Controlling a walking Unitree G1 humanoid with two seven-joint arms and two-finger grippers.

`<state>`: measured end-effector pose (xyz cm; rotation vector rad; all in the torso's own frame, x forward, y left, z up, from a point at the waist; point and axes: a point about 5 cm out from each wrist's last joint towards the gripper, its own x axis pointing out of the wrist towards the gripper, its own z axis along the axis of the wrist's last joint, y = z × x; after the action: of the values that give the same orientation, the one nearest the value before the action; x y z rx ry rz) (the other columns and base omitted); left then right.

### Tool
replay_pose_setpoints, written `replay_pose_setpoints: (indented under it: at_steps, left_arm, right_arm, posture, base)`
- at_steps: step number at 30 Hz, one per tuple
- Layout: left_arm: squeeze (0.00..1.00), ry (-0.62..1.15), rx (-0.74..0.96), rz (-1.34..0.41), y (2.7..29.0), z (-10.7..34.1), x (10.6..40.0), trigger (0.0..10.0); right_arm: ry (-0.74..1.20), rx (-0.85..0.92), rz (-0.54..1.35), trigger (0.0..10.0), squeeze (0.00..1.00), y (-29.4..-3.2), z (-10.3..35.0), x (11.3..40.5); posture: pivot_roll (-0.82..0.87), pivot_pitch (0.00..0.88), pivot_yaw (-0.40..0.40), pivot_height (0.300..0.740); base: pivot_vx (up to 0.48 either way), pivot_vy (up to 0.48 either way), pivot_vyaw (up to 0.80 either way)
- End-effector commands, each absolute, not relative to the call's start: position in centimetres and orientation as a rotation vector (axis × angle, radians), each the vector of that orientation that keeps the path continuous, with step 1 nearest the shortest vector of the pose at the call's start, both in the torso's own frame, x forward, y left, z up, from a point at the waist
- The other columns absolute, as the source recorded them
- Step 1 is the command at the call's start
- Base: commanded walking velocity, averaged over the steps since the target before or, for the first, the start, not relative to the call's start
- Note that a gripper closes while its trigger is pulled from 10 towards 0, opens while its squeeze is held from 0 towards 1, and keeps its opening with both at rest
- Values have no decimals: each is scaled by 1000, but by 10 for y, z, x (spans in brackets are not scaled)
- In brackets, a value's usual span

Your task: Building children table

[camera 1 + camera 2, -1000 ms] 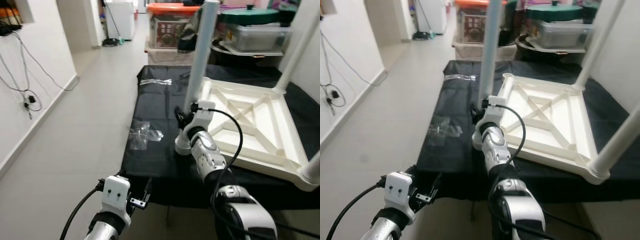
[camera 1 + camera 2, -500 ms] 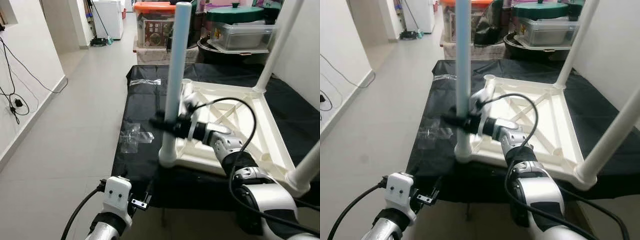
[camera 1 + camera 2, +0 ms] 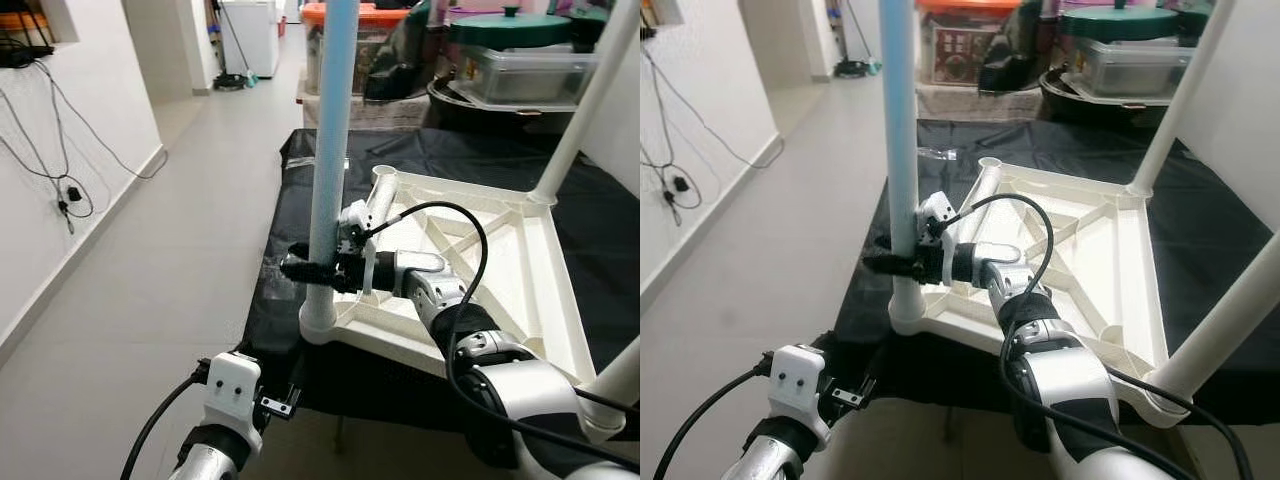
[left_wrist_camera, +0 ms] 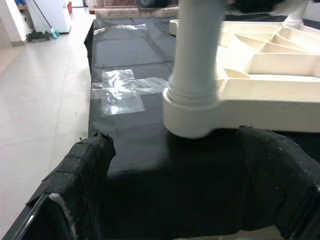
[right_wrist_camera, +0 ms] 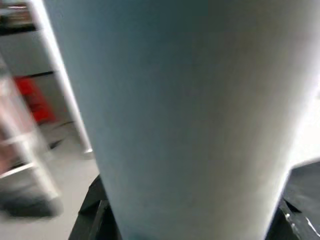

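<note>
On the black-covered table (image 3: 330,195), the white children's table (image 3: 480,270) lies upside down, its light-blue leg (image 3: 328,150) upright in the near corner socket. Right pincer (image 3: 300,268) is closed around this leg just above the socket. Left pincer (image 3: 285,395) hovers near the table's front edge, its opening indeterminate. Clear plastic wrap (image 4: 122,90) lies beside the leg.

A home hallway: tiled floor (image 3: 170,250), storage bins (image 3: 350,40).

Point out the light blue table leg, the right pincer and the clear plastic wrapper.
light blue table leg (image 3: 330,120), left eye view, mid-shaft.
right pincer (image 3: 298,268), left eye view, fingertips at the leg.
clear plastic wrapper (image 4: 120,92), left wrist view, its middle.
</note>
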<state>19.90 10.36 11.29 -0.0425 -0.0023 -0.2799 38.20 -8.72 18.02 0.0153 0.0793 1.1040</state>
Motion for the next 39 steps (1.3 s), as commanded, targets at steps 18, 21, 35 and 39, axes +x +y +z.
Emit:
replay_pose_setpoints:
  at_steps: [18, 21, 35, 39]
  left_arm:
    - [0, 25, -40, -280, 106, 108, 199, 10000]
    - [0, 25, -42, -280, 106, 108, 199, 10000]
    - [0, 27, -46, -282, 105, 106, 200, 10000]
    - [0, 28, -46, -282, 105, 106, 200, 10000]
  right_arm:
    - [48, 181, -380, 0, 0, -173, 147, 378]
    - [51, 172, -365, 9412, 0, -171, 146, 378]
    - [-63, 251, 159, 10000, 0, -141, 173, 393]
    - [-55, 258, 246, 10000, 0, -137, 174, 394]
  posture:
    - [86, 0, -20, 740]
    - [86, 0, -20, 740]
    - [52, 0, -16, 740]
    - [52, 0, -16, 740]
  base:
    - [0, 0, 0]
    - [0, 0, 0]
    - [0, 0, 0]
    - [0, 0, 0]
